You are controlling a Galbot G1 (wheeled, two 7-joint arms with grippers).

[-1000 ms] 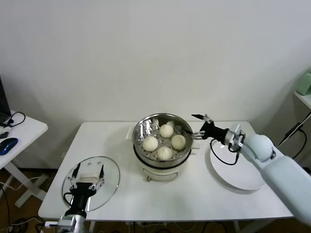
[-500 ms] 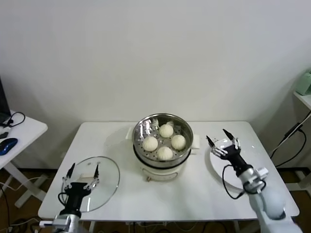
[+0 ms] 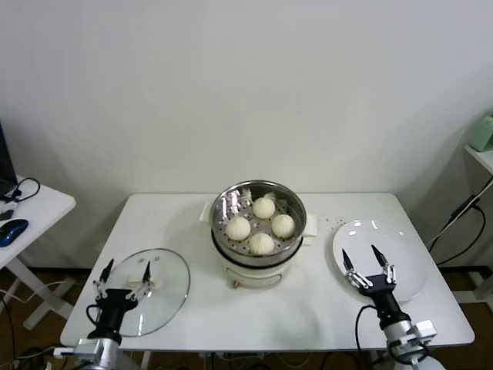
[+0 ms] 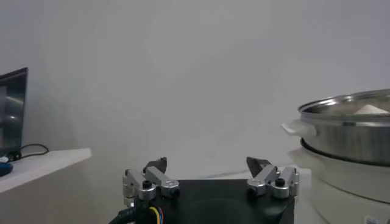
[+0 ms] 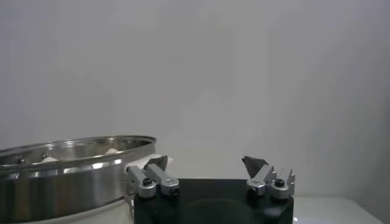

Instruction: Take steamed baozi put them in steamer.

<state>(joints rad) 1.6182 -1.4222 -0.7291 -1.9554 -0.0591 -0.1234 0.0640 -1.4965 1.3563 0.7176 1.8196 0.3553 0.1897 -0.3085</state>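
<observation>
Now, from my head, I see all four steamed baozi (image 3: 260, 226) sitting inside the steamer (image 3: 259, 231) in the middle of the table (image 3: 308, 308). My plate (image 3: 385, 258) holds nothing. My left gripper (image 3: 123, 271) hangs over the glass lid (image 3: 146, 291), fingers spread and holding nothing. My right gripper (image 3: 365, 261) waits near the plate, fingers spread too.

From my left wrist, the steamer (image 4: 353, 131) stands off to one side. From my right wrist, its shiny rim (image 5: 73, 152) looks close. I think a careless swing could bump the pot, or knock the lid off the table edge.
</observation>
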